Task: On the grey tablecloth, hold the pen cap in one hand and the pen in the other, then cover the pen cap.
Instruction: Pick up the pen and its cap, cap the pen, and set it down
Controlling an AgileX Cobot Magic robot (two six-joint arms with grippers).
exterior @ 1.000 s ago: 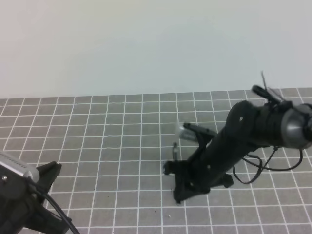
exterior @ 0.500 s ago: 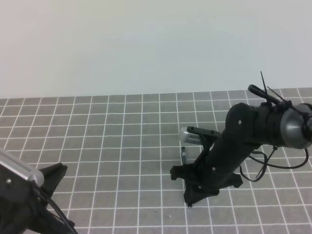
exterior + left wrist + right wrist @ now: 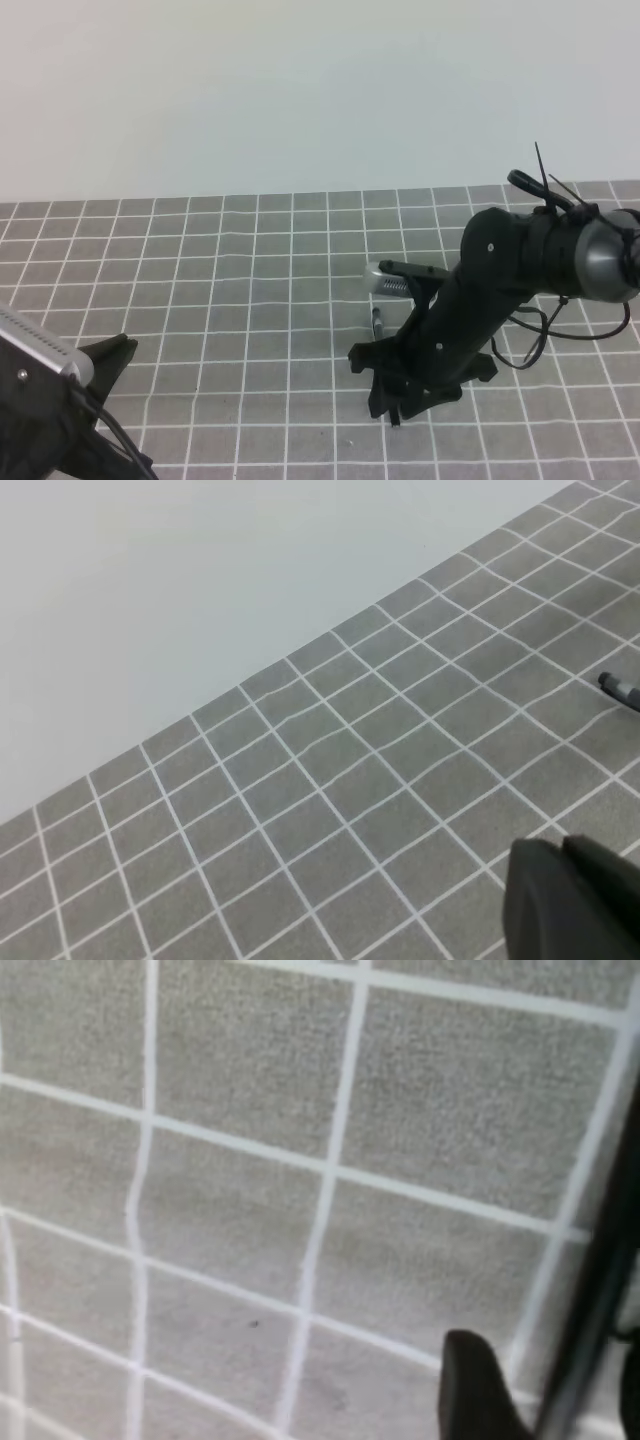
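Right claw (image 3: 397,405) is down low over the flat grey tablecloth with its grid of thin white lines (image 3: 200,300), jaws spread wide and gripping nothing. The long, thin black pen (image 3: 377,322) lies on that cloth between the claw's jaws, partly hidden by the arm. In the right wrist view a dark slim shaft runs up the right edge. Left claw (image 3: 575,900) sits well apart, near the cloth's front left corner, closed and empty.
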